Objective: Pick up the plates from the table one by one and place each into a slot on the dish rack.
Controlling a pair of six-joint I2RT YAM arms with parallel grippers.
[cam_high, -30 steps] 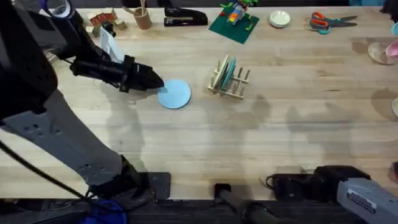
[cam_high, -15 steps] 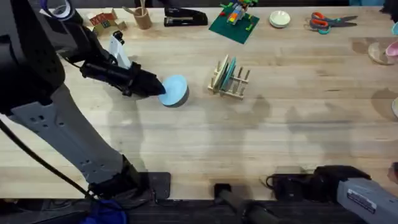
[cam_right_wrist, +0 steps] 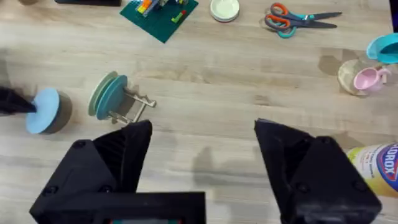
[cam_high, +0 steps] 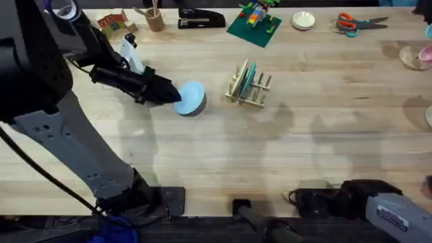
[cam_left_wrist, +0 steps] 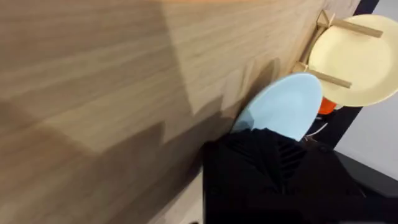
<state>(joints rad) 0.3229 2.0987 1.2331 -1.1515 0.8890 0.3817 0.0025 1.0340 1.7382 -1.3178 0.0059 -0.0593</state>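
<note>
Plate held off the tabletop by the left arm

Light blue plate (cam_high: pixel 192 98) sits clamped at its edge in the left gripper (cam_high: pixel 174 95), tilted up off the table (cam_high: pixel 324 155) with a shadow under it, left of the dish rack (cam_high: pixel 248 84) and apart from it. The left arm rises large and dark from its base at the lower left, climbs toward the far left corner, then bends and stretches its forearm out to the right and slightly nearer, ending in the black fingers pinched on the plate's left rim. From the left wrist view, the black fingers (cam_left_wrist: pixel 261 155) close over the near edge of the blue disc (cam_left_wrist: pixel 283 106), with a cream plate (cam_left_wrist: pixel 357 59) standing between the rack's wooden pegs beyond it.

The rack holds the cream plate and a teal plate (cam_high: pixel 250 73) upright in its slots, side by side.

The right arm lies folded low at its base at the lower right edge of the overhead view. Its gripper (cam_right_wrist: pixel 202 155) hangs above the near part of the table, its two black fingers spread wide and holding nothing. From there the blue plate (cam_right_wrist: pixel 43 109) and the rack (cam_right_wrist: pixel 118 99) show farther off.

Scissors (cam_high: pixel 358 24), a small white dish (cam_high: pixel 303 20), a green brick board (cam_high: pixel 253 25) and a stapler (cam_high: pixel 200 19) line the far edge.
</note>
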